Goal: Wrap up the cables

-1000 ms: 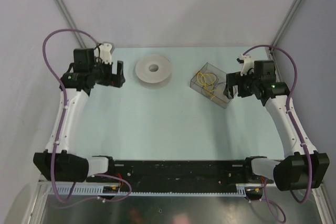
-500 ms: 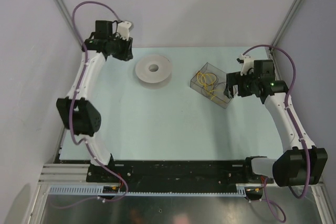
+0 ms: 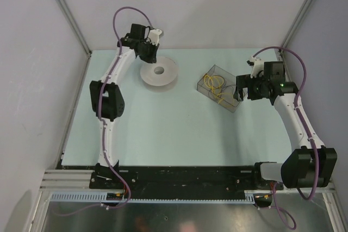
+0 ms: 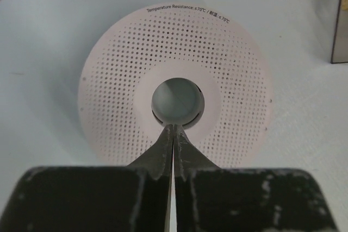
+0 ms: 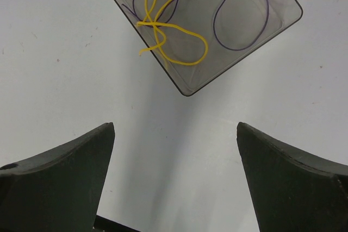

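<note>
Both arm bases sit at the near edge of the pale counter [image 3: 163, 129], well short of the clear box [image 3: 231, 100], which lies toward the far right of the surface.

The right end effector [image 3: 239, 92] hangs just right of the box, at its right-hand side. In the right wrist view this end effector [image 5: 175, 126] is spread wide with nothing between its two dark fingers [image 5: 65, 172]. One corner of the box [image 5: 190, 82] points back toward the gap between them, apart from both tips.

The cables [image 3: 215, 84] lie inside the box as a loose tangle of thin yellow loops. Up close, the cables [image 5: 155, 23] cross one another near the box's left wall, with one loop reaching toward the corner nearest the fingers. A thin purple wire [image 5: 214, 25] curls beside them in the same box.

Left of the box and well apart from it, a white spool [image 3: 168, 74] lies flat. Its perforated face [image 4: 234, 91] has an open hole in the middle.

The left end effector [image 3: 149, 52] is at the spool's far-left side, farther from the box than the spool is. In the left wrist view its fingers are pressed together, holding nothing, and the end effector [image 4: 173, 134] points at the near rim of the hole. It does not touch the spool.
</note>
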Available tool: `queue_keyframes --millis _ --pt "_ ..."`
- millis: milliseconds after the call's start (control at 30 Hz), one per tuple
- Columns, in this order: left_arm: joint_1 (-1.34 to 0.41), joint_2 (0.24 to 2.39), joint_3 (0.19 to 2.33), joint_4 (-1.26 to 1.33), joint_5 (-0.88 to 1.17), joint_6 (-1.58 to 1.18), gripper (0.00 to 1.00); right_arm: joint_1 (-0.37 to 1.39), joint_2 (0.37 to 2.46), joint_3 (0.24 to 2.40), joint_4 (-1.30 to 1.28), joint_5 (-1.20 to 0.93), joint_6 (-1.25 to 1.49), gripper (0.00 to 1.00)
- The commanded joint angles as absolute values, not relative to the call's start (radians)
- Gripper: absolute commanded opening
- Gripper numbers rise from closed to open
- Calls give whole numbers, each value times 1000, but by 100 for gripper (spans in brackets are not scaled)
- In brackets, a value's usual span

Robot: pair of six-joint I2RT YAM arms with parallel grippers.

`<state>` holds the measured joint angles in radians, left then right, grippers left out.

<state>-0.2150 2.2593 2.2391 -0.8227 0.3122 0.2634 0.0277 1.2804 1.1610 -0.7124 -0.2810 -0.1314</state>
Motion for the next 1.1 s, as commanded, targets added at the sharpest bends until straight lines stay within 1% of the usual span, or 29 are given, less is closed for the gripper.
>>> queue_keyframes --millis 0,233,400,667,900,1067 --pt "-236 2328 2310 -814 295 285 0 19 1286 1169 -688 -297 -130 99" --pt "-264 2393 2283 -811 278 300 0 11 1289 1169 -683 -292 -118 99" --pt "-297 2367 2176 -810 265 347 0 11 1284 1169 -674 -295 -106 99" --pt "-354 2243 1934 -802 258 393 0 56 1262 1169 -666 -362 -69 99" --pt "-408 2086 1687 -774 318 366 0 71 1255 1173 -593 -434 -62 99" --pt "-476 2003 1567 -760 356 328 0 121 1277 1173 -553 -398 -118 99"
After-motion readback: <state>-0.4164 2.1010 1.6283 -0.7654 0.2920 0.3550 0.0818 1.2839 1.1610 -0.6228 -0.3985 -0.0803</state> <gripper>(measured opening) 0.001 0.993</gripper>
